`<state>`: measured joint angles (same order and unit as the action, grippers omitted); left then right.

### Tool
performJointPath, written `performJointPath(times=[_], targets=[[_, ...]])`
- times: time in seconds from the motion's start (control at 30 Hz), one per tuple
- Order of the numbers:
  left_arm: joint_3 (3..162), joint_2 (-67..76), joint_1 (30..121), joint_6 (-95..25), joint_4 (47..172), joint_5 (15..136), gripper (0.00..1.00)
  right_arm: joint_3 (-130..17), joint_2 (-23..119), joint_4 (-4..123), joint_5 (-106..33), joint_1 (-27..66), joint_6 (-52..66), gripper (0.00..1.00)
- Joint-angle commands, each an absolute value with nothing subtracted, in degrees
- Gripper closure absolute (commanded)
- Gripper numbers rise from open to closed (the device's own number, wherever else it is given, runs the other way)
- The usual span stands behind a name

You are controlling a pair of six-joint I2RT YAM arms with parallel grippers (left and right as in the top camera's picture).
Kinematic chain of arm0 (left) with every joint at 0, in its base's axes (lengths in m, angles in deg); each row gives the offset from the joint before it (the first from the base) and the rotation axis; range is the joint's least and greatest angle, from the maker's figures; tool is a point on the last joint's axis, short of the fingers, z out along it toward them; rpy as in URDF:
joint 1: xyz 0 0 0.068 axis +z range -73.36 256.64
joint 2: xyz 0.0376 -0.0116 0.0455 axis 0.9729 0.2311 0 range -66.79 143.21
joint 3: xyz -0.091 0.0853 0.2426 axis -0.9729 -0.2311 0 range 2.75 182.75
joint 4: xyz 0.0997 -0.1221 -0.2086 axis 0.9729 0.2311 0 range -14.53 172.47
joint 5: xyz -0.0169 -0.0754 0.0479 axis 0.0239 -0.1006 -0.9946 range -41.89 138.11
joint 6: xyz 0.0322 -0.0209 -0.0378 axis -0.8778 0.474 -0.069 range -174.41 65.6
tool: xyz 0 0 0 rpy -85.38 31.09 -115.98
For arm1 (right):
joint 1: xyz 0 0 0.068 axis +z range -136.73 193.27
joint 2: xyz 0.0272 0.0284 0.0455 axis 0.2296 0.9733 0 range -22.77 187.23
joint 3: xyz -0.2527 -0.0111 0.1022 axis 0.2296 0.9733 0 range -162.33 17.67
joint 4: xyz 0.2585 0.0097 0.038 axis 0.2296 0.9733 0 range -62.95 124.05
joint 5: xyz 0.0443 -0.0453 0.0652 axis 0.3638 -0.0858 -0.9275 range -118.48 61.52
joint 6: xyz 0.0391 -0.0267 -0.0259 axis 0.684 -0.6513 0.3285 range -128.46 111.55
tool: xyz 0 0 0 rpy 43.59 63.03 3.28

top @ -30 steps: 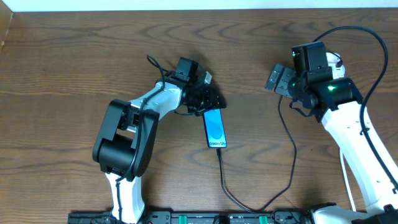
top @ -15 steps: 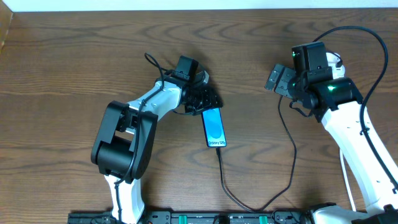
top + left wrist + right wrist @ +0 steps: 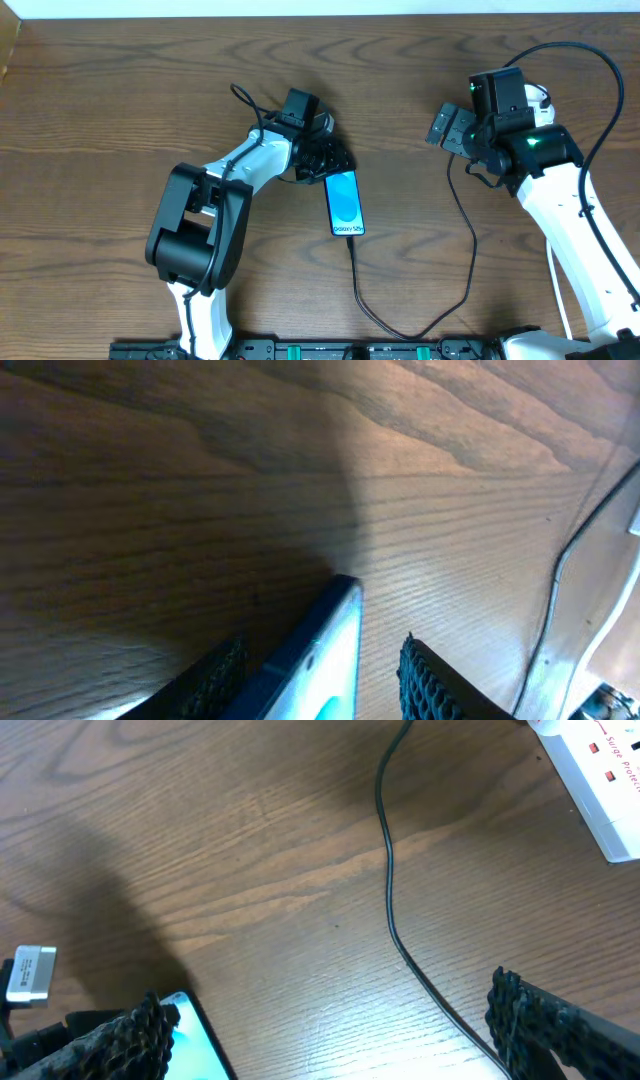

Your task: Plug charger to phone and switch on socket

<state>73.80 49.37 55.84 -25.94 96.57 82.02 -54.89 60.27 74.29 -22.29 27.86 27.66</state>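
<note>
The phone (image 3: 344, 203) lies screen up mid-table, its screen light blue. The thin black charger (image 3: 464, 262) runs from the phone's bottom edge, loops toward the table front and goes up to the right arm. My left gripper (image 3: 334, 160) is low at the phone's top end. In the left wrist view its open fingers (image 3: 325, 675) straddle the phone (image 3: 335, 645), with a gap showing on the right side. My right gripper (image 3: 446, 128) is open and empty above the table (image 3: 330, 1040). The white socket (image 3: 596, 772) with red switch marks lies at that view's top right, the charger (image 3: 390, 900) below it.
The phone's corner (image 3: 195, 1045) and a small silver metal part (image 3: 30, 972) show at the lower left of the right wrist view. A white lead (image 3: 590, 650) crosses the right edge of the left wrist view. Arm bases stand along the table front.
My left gripper has shifted slightly left, and the phone's top end has moved a little with it. The right arm has not moved.
</note>
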Motion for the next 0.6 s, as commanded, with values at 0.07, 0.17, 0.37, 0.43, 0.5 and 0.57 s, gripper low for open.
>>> performJointPath(times=[0.07,0.17,0.37,0.43,0.5,0.57], targets=[[71.22,53.35,56.19,-26.31,98.58,69.54,0.49,-54.43,60.49,74.16,-21.98,27.99,26.61,0.01],[71.22,53.35,56.19,-26.31,98.56,68.34,0.49,-54.43,60.49,74.16,-21.98,27.99,26.61,0.01],[71.22,53.35,56.19,-26.33,98.54,68.32,0.48,-54.43,60.49,74.16,-21.98,27.99,26.61,0.01],[71.22,53.35,56.19,-26.33,98.54,68.23,0.48,-54.43,60.49,74.16,-21.98,27.99,26.61,0.01],[71.22,53.35,56.21,-26.33,98.54,68.1,0.49,-54.43,60.49,74.19,-21.98,27.99,26.61,0.01],[71.22,53.35,56.21,-26.33,98.54,67.95,0.48,-54.43,60.49,74.19,-21.98,27.99,26.61,0.01]])
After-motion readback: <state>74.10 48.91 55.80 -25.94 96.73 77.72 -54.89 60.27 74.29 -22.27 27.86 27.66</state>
